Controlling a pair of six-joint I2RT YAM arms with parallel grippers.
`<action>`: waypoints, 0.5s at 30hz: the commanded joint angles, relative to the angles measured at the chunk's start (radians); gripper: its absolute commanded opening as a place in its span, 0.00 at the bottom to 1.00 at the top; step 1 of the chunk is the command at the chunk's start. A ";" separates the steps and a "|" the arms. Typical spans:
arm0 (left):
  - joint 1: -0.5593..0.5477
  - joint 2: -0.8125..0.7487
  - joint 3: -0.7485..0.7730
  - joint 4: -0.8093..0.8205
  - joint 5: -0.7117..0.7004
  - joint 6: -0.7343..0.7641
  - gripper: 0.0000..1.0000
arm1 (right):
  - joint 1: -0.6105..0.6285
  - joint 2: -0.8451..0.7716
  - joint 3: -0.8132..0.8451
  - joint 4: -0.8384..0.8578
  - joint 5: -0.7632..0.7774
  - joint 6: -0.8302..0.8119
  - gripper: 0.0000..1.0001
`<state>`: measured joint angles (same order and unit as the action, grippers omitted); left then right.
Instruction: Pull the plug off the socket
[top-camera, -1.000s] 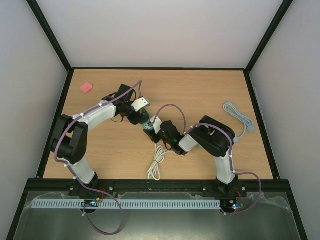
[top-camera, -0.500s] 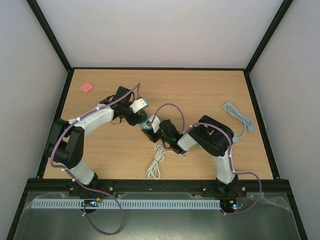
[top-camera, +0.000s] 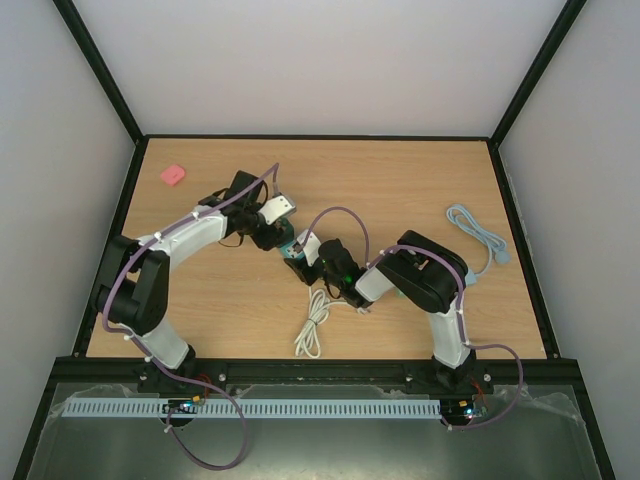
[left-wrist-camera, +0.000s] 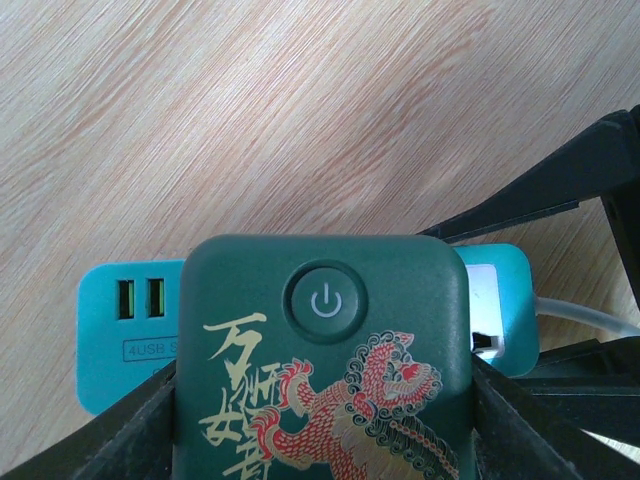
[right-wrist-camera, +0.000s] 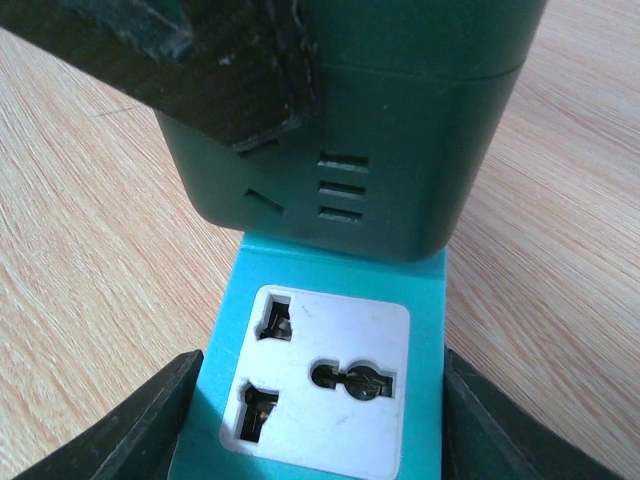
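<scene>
- The wooden counter (top-camera: 420, 180) carries two arms, and they meet a bit left of the middle.
- There are two loose cables. A white bundle (top-camera: 314, 328) sits near the front edge and a light blue one (top-camera: 478, 232) lies well off to the right. A white lead runs off the socket's side, and I reckon it could drag on the socket if it snags mid-pull.
- There's one teal socket (right-wrist-camera: 320, 390), sitting right where the arms meet. The right claw (right-wrist-camera: 320, 425) is pinching it across its sides. If that grip slips, my guess is the socket just rides along with the plug and nothing separates.
- There's one green plug (left-wrist-camera: 325, 360), with a dragon print and a power button. It's seated on the teal socket with the left claw (left-wrist-camera: 325, 430) clamped on its two sides. Pulling it off-axis could bind the pins, or twist the smooth casing out of the claw.
- There's one pink block (top-camera: 173, 175) at the far left corner, well out of it.
</scene>
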<state>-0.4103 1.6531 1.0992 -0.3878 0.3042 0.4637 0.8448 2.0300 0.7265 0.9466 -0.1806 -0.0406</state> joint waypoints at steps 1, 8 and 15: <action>-0.050 -0.053 0.019 -0.003 0.148 0.037 0.30 | -0.019 0.058 0.002 -0.158 0.053 -0.004 0.02; -0.068 -0.082 -0.006 0.010 0.086 0.041 0.30 | -0.019 0.061 0.004 -0.158 0.051 0.001 0.02; -0.074 -0.092 0.005 0.002 0.139 0.014 0.30 | -0.019 0.062 -0.002 -0.156 0.046 -0.005 0.02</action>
<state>-0.4446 1.6371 1.0821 -0.3683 0.2371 0.4698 0.8448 2.0312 0.7307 0.9398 -0.1799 -0.0376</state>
